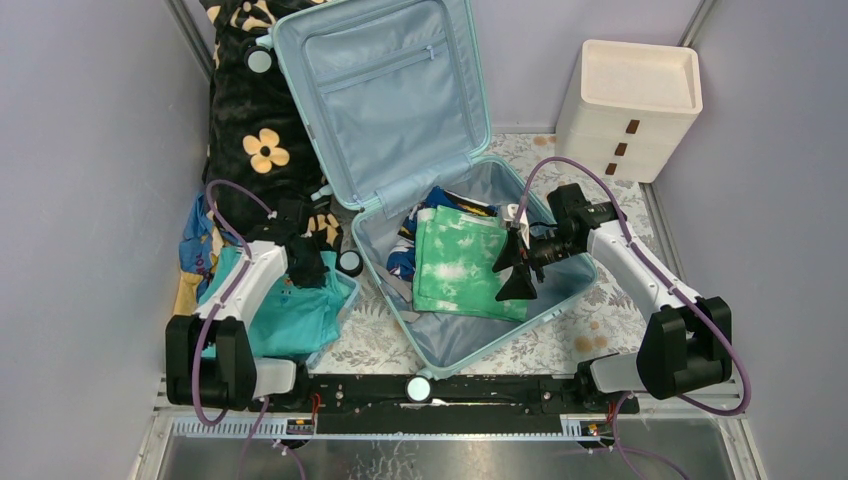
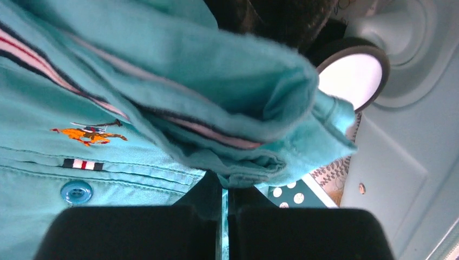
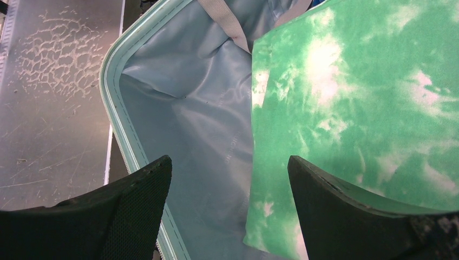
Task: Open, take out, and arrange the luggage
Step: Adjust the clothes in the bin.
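The luggage [image 1: 385, 100] lies open at the middle of the table [image 1: 600, 320], its base reaching to the near edge and its lid propped upright toward the far edge, leaning on a black floral blanket [image 1: 250, 120] at the far left corner. In the base, a green tie-dye cloth [image 1: 455, 265] lies flat on top, with blue patterned clothing [image 1: 405, 255] bunched beside it on the hinge side. The right gripper [image 1: 518, 268] hangs over the near edge of the green cloth with its jaws spread wide and nothing between them (the right wrist view shows one finger above the bare lining and the other above the cloth). The left gripper [image 2: 224, 227] is outside the luggage, near the table's left edge, with its jaws pressed together on a fold of a teal shirt [image 2: 162, 81]. The shirt hangs in front of the fingers and hides most of what lies beneath them. A luggage wheel [image 2: 352, 76] sits just beside that gripper. More clothes [image 1: 195, 250] are heaped along the left edge. A cream drawer unit [image 1: 630, 105] stands at the far right corner, well apart from both arms.
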`<state>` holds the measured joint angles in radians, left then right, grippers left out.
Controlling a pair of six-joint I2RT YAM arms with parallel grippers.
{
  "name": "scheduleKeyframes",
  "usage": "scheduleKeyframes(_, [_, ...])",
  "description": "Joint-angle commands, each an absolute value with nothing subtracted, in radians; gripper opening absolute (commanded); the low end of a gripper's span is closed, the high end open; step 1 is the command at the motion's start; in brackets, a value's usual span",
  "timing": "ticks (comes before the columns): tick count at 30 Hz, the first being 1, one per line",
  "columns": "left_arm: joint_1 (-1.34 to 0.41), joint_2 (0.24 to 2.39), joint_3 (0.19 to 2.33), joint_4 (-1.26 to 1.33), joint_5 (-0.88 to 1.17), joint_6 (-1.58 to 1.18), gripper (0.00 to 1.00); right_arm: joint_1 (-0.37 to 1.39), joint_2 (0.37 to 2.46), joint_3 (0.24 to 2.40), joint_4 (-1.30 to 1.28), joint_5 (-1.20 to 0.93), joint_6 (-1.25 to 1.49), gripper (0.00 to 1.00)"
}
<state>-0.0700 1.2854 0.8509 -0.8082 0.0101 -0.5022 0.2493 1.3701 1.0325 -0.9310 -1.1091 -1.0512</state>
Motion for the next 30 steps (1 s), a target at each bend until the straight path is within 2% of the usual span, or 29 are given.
scheduleKeyframes(1, [-0.072,1.315,0.801,-0.846,0.173,-0.461,0.0,0.245,1.362,1.057,-0.947,-1.124,-1.072,0.86])
scheduleKeyframes(3, [-0.072,1.302,0.808,-0.85,0.165,-0.46,0.0,0.245,1.361,1.057,-0.947,-1.123,-1.072,0.86])
scheduleKeyframes(4, [-0.072,1.294,0.827,-0.862,0.142,-0.464,0.06,0.245,1.361,1.057,-0.946,-1.123,-1.071,0.86])
scheduleKeyframes(5, [-0.072,1.281,0.852,-0.879,0.111,-0.471,0.3,0.245,1.363,1.057,-0.947,-1.123,-1.072,0.86])
scheduleKeyframes(6, [-0.072,1.262,0.887,-0.902,0.088,-0.476,0.41,0.245,1.363,1.057,-0.947,-1.123,-1.072,0.86])
scheduleKeyframes(8, [-0.072,1.219,0.958,-0.936,0.05,-0.484,0.55,0.245,1.364,1.057,-0.946,-1.123,-1.072,0.86])
scheduleKeyframes(9, [-0.072,1.201,0.992,-0.953,0.033,-0.492,0.56,0.245,1.365,1.058,-0.947,-1.123,-1.072,0.86])
scheduleKeyframes(11, [-0.071,1.164,1.042,-0.992,-0.029,-0.527,0.55,0.245,1.367,1.058,-0.947,-1.121,-1.072,0.86])
scheduleKeyframes(16, [-0.007,1.055,1.027,-1.071,-0.171,-0.761,0.46,0.245,1.366,1.058,-0.945,-1.117,-1.072,0.86])
scheduleKeyframes(22, [0.258,1.018,0.917,-1.007,-0.224,-0.813,0.45,0.245,1.364,1.058,-0.956,-1.123,-1.081,0.86])
scheduleKeyframes(26, [0.527,1.038,0.89,-0.941,-0.188,-0.844,0.41,0.245,1.361,1.062,-0.959,-1.124,-1.085,0.86])
scheduleKeyframes(30, [0.579,1.025,0.891,-0.936,-0.243,-0.911,0.38,0.245,1.366,1.061,-0.955,-1.126,-1.081,0.86])
